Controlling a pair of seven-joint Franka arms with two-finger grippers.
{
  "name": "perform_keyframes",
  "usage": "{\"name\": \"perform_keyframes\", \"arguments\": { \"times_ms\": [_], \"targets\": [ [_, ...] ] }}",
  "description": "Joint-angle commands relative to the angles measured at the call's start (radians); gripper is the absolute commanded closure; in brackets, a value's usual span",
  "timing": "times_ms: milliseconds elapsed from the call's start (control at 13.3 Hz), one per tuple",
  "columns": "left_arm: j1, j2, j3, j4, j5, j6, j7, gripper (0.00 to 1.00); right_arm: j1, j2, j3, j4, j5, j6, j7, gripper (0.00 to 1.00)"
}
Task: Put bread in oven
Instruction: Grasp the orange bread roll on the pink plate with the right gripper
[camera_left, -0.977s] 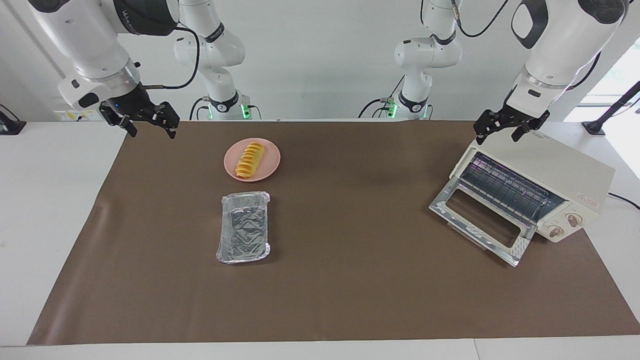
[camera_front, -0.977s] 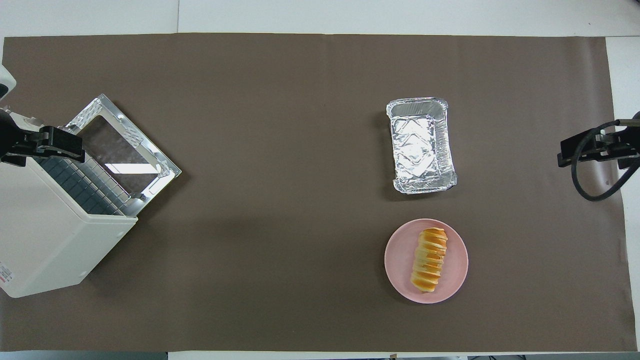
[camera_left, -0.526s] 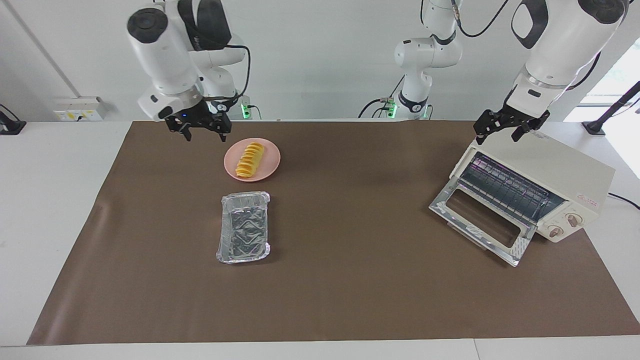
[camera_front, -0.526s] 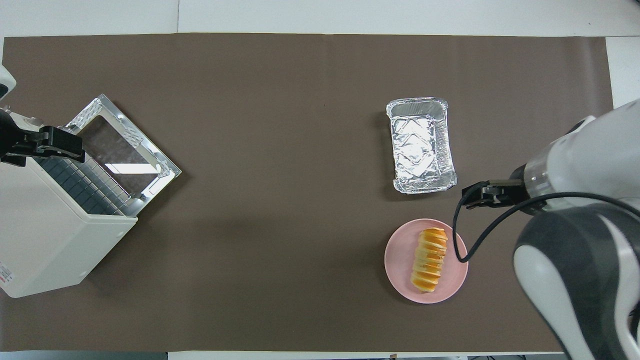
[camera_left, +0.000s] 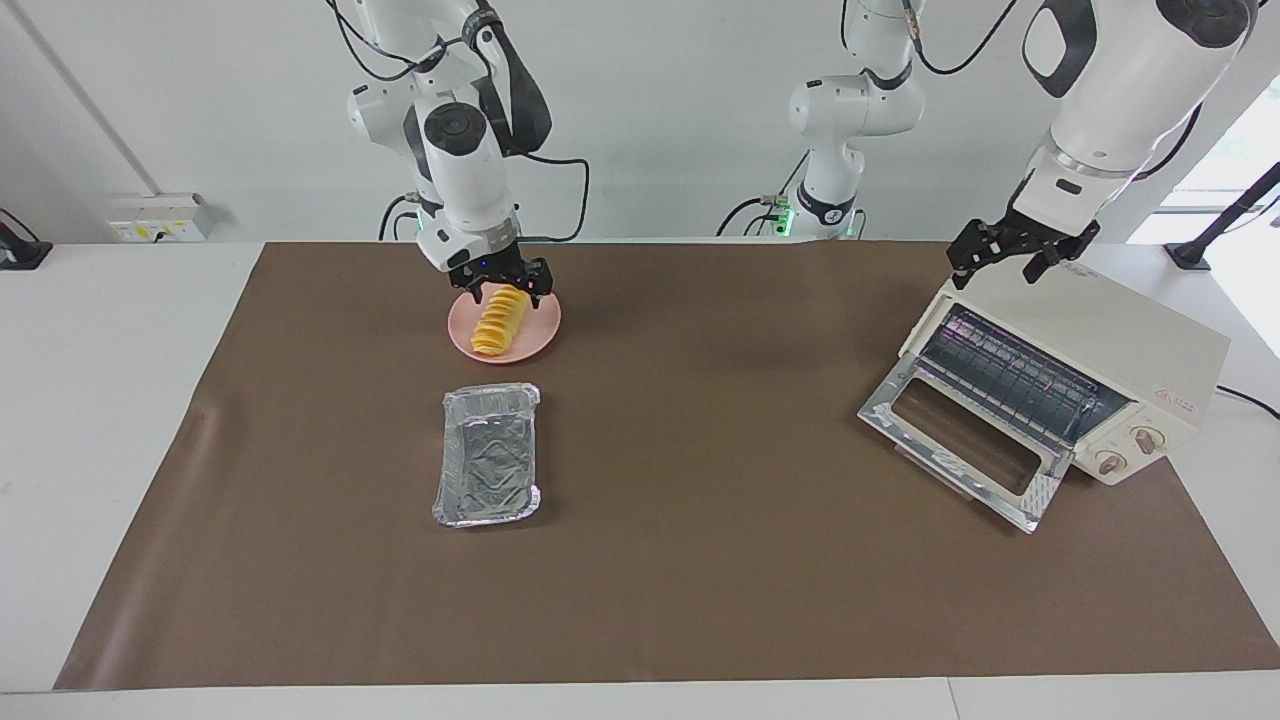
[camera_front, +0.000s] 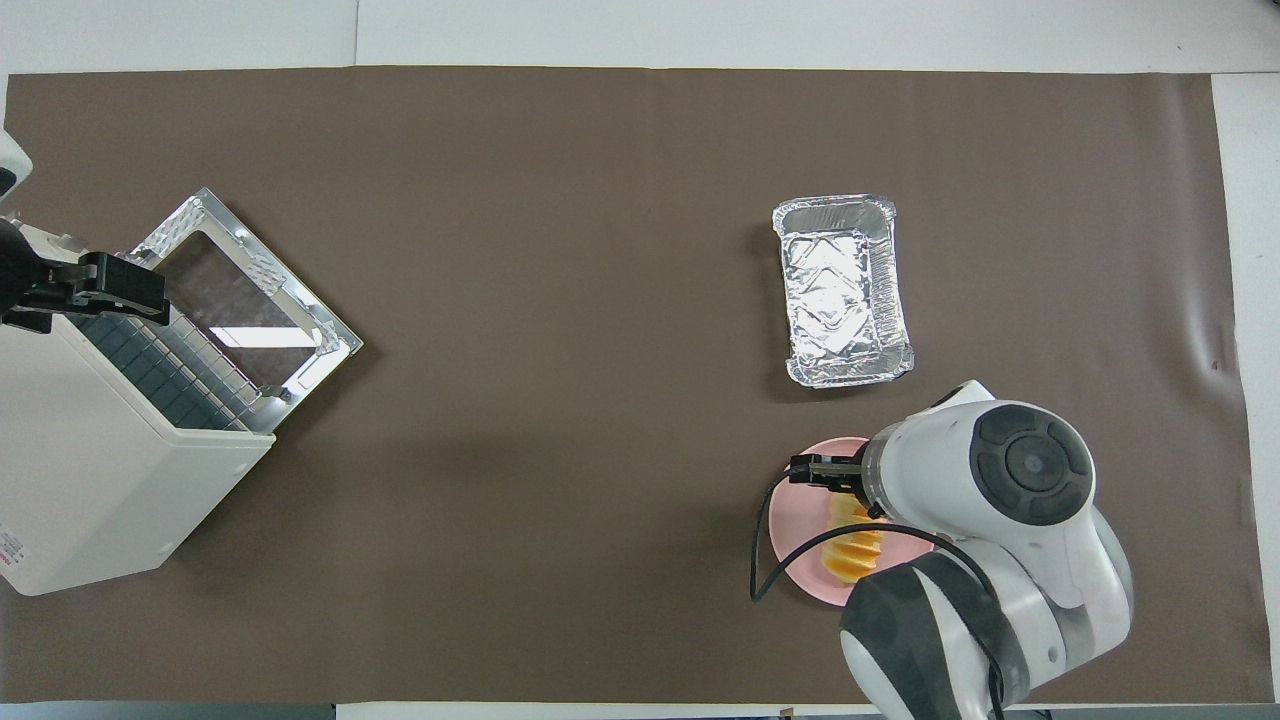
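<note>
Golden bread (camera_left: 499, 320) on pink plate (camera_left: 535, 335) — right pincer (camera_left: 502, 285) spread above it.

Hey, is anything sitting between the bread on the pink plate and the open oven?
Nothing visible does. The bread lies on the plate; bare brown mat runs from it to the oven, whose door is down. The foil tray sits farther from the robots, off that line.
</note>
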Motion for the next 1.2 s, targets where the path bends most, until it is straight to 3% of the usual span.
{"name": "perform_keyframes", "arguments": {
  "times_ms": [0,526,677,902,1128],
  "targets": [
    [0.006,-0.026,0.001,-0.027,-0.017,0.008,0.001,0.00,-0.014,-0.013,-0.004,-0.053,0.016,0.055,0.006,0.00],
    [0.006,-0.026,0.001,-0.027,-0.015,0.008,0.001,0.00,-0.070,0.010,-0.006,-0.138,0.095,0.098,0.006,0.00],
    [0.006,-0.026,0.001,-0.027,-0.015,0.008,0.001,0.00,-0.070,0.012,-0.006,-0.145,0.096,0.098,0.009,0.05],
    [0.006,-0.026,0.001,-0.027,-0.015,0.008,0.001,0.00,-0.070,0.018,-0.006,-0.145,0.096,0.098,0.009,0.26],
    [0.006,-0.026,0.001,-0.027,-0.017,0.008,0.001,0.00,-0.066,0.018,-0.004,-0.155,0.096,0.105,0.009,0.55]
  ]
}}
